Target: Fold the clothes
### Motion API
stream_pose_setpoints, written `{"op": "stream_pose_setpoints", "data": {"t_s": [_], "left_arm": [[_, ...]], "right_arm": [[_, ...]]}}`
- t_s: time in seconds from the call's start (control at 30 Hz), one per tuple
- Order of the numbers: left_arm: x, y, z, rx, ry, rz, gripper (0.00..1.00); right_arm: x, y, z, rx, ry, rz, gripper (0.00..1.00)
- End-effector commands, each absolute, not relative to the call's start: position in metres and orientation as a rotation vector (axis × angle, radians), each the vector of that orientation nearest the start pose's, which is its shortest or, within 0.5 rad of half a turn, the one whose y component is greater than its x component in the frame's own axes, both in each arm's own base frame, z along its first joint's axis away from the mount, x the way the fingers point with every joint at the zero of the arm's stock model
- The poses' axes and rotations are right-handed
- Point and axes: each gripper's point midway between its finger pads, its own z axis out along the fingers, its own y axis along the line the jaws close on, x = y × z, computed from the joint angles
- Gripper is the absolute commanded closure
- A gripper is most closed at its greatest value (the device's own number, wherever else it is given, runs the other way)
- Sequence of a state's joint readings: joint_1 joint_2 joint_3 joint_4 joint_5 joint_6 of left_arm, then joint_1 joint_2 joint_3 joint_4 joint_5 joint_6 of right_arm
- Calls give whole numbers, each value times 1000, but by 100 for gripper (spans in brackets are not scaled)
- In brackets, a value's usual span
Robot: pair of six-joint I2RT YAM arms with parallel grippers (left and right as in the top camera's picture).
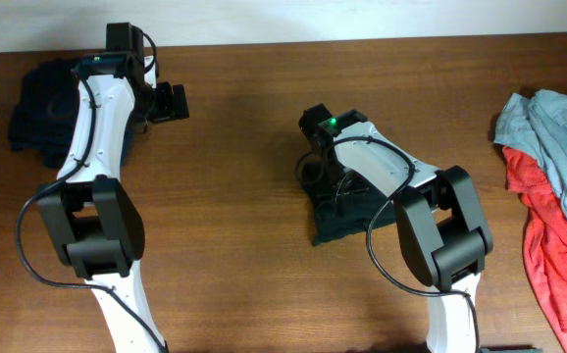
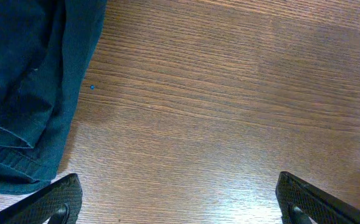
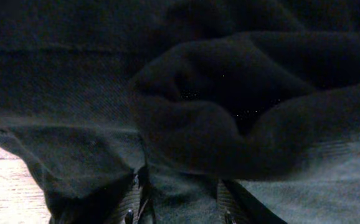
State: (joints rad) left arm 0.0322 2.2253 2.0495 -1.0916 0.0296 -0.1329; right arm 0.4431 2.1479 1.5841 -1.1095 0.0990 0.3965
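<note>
A black garment [image 1: 335, 224] of the clothes lies bunched at the table's middle, mostly under my right arm. My right gripper [image 1: 325, 181] is pressed down into it. In the right wrist view dark cloth [image 3: 186, 106] fills the frame, and the gripper [image 3: 181, 204] has its fingers [image 3: 136, 200] apart with a loose fold between them. My left gripper [image 1: 171, 101] hangs wide open over bare wood at the far left, beside a dark navy pile [image 1: 38, 118]. The left wrist view shows that pile's hem [image 2: 18, 93] to the left of the open gripper [image 2: 180, 202].
A grey-blue garment [image 1: 558, 137] and a red one [image 1: 548, 245] lie heaped at the table's right edge. The brown wooden table [image 1: 234, 245] shows between the two arms. A pale wall strip runs along the far edge.
</note>
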Motion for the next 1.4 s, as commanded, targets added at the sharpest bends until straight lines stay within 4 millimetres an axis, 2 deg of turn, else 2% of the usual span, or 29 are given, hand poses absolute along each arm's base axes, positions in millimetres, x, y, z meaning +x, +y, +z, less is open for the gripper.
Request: {"op": "stream_pose_setpoints", "data": {"t_s": [0.0,0.2,0.37,0.6,0.7,0.77,1.0,1.37], "left_arm": [[506,10,112,-242,2814,-79,1],[506,10,112,-242,2814,-79,1],[506,10,112,-242,2815,-79,1],[506,10,112,-242,2814,-79,1],[506,10,112,-242,2814,-79,1],[506,10,112,-242,2814,-79,1],[506,10,112,-242,2814,-79,1],[506,10,112,-242,2814,-79,1]], "right_arm": [[349,153,11,-74,3186,-191,55],[348,152,6,-74,3183,-194,56],[347,151,3,-74,3184,-195,77],[347,151,4,-75,3186,-197,81],[347,151,8,-76,3189,-199,91],[350,152,15,-76,3186,-198,93],[367,153,46,-75,3138,-226,96],[359,158,51,-104,3180,-179,96]]}}
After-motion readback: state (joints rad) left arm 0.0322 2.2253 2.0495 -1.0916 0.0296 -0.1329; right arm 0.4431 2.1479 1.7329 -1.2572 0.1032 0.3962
